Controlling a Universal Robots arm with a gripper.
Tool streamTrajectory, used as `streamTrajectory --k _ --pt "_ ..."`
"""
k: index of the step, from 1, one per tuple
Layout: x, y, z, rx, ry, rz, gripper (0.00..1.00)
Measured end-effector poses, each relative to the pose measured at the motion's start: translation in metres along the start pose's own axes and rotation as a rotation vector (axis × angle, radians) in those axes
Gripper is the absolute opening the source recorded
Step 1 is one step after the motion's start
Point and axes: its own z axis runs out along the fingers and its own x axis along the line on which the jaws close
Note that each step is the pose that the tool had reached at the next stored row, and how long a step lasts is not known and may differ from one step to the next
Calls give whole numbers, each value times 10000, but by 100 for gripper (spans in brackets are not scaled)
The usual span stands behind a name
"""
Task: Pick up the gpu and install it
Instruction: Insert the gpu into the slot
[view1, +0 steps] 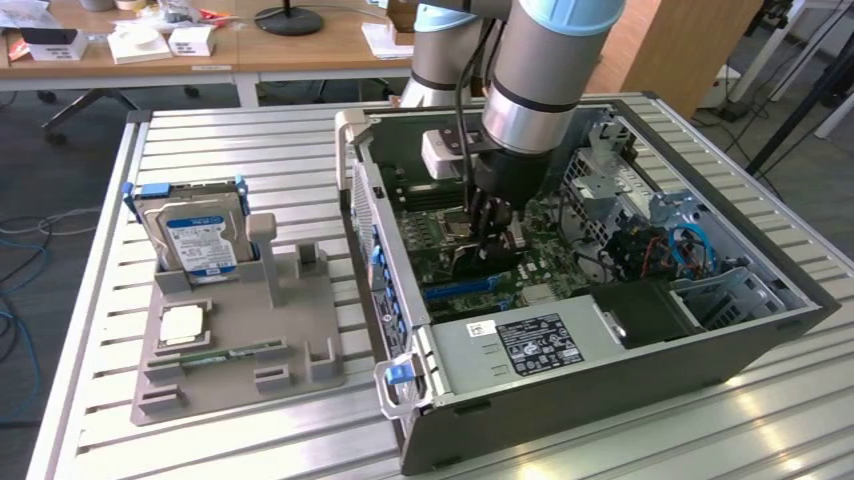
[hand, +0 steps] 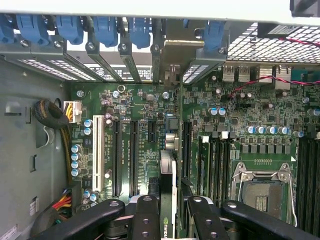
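One gpu (hand: 167, 180), one hard drive (view1: 200, 240), one computer case (view1: 601, 400), one holder (view1: 240, 340).

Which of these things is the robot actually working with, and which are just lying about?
In the job: gripper, closed on the gpu; open computer case; its motherboard.
Lying about: hard drive, square chip and memory stick on the gray tray.

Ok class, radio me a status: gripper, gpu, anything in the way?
Gripper shut on gpu. It stands edge-on over motherboard slots, inside computer case; seating unclear. No obstruction seen at the slot.
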Motion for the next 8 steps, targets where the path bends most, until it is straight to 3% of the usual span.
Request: streamTrajectory --k 8 --pt "1 1 16 -1 3 0 26"
